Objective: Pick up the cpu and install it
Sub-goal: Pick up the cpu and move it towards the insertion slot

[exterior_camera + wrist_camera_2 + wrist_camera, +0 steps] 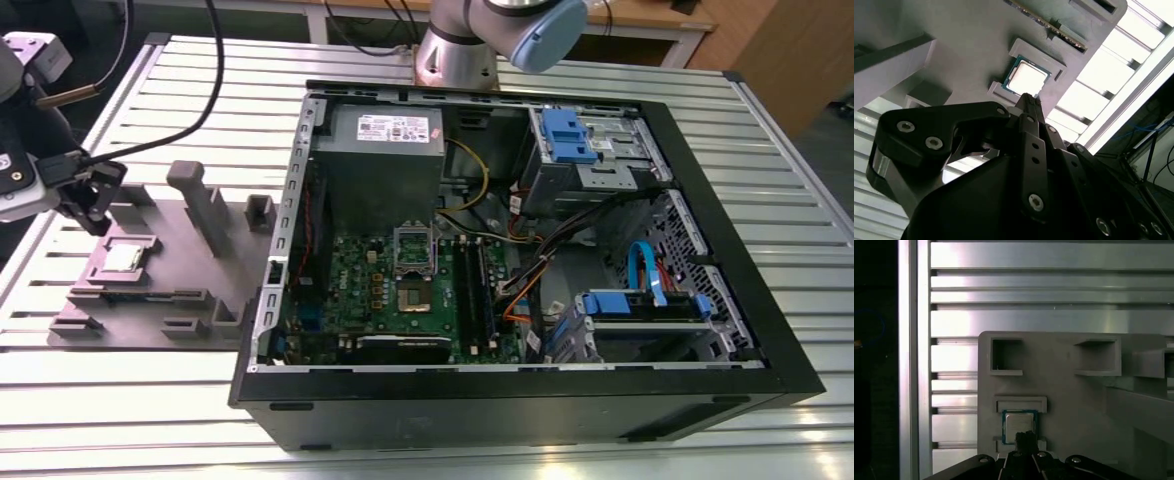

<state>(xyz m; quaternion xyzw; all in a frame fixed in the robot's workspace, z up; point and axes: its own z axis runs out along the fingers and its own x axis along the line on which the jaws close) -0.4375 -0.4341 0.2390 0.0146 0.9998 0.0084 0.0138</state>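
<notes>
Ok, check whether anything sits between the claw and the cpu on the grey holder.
Nothing visible does. The cpu lies flat in its recess on the grey holder, its metal top bare. In the first wrist view the claw sits right at the chip's edge, with no part between them.

Open computer case [534, 400] beside grey, seemingly plastic jig [187, 272] on slatted table [134, 405]

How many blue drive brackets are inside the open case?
2. One blue bracket sits at the far end, beside the power supply; the other blue bracket lies nearer, toward the exterior view's right. Cables may hide more.
</notes>
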